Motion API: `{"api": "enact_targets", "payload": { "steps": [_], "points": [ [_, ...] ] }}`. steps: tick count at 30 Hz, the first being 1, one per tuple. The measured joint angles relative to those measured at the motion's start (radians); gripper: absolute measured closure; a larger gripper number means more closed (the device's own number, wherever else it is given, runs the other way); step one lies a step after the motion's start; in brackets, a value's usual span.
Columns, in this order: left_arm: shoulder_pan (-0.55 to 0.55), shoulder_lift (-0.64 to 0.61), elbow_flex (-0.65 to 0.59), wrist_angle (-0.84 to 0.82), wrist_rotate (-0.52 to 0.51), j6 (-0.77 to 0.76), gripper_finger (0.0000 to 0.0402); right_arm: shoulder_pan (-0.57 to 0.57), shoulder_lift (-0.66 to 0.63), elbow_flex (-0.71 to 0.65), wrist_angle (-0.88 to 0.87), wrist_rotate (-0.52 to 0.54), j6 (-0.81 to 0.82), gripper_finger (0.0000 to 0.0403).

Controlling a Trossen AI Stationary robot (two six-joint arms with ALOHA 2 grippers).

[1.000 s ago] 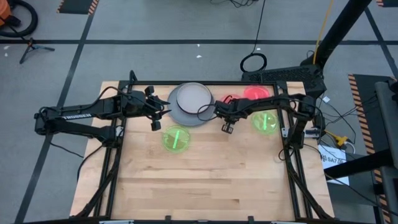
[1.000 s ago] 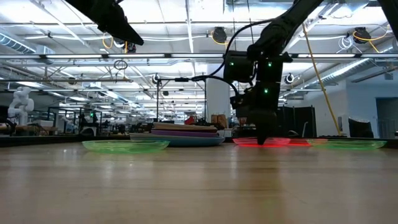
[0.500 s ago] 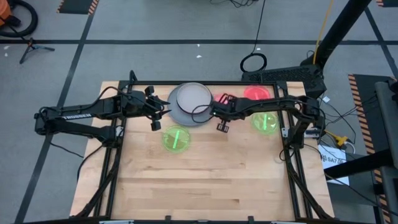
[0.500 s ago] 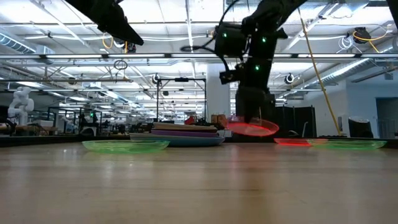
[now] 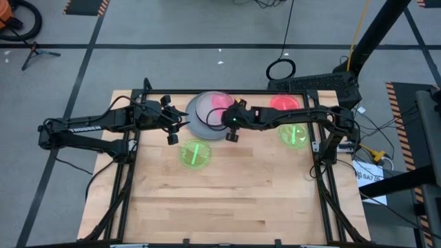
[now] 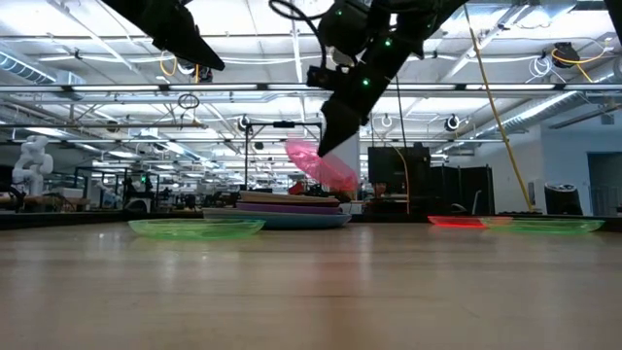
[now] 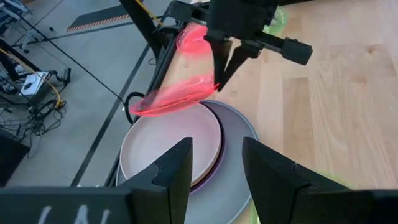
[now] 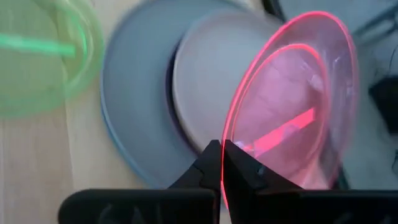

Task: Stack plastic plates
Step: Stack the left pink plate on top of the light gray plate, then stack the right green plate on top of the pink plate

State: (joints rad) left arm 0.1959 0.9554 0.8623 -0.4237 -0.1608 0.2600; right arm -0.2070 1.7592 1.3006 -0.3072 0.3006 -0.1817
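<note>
arms [image 5: 89,127]: black, jointed | cables: black loops | fingers [image 7: 174,171]: dark, angular

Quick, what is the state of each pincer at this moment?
Left pincer: open, holding nothing, beside the plate stack.
Right pincer: shut on the pink plate, tilted above the stack.

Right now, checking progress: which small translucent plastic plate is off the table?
The pink-red translucent plate, pinched by the right gripper above the stack; the others lie flat.

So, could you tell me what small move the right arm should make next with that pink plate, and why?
Probably lower and level it: the right gripper holds the pink plate tilted above the stack, whose pale top plate lies bare beneath.
</note>
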Motion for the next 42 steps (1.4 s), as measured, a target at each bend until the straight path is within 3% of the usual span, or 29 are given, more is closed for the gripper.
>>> {"api": "enact_targets", "payload": {
  "steps": [8,16,30,35,42],
  "points": [
    [0.0,0.0,0.0,0.002,0.0,0.001,0.0254,-0.008,0.056,0.001,0.16,-0.044,-0.1,0.0402],
    [0.0,0.0,0.0,0.002,0.0,0.002,0.0254,-0.009,0.106,0.001,0.176,-0.066,-0.13,0.0402],
    [0.0,0.0,0.0,0.002,0.0,0.002,0.0254,-0.01,0.106,0.001,0.176,-0.066,-0.078,0.0335],
    [0.0,0.0,0.0,0.001,0.0,0.001,0.0254,-0.008,0.106,0.0,0.164,-0.066,0.001,0.0328],
    [0.0,0.0,0.0,-0.002,0.0,-0.008,0.0254,0.006,0.092,0.0,0.064,-0.067,0.279,0.0334]
  ]
}}
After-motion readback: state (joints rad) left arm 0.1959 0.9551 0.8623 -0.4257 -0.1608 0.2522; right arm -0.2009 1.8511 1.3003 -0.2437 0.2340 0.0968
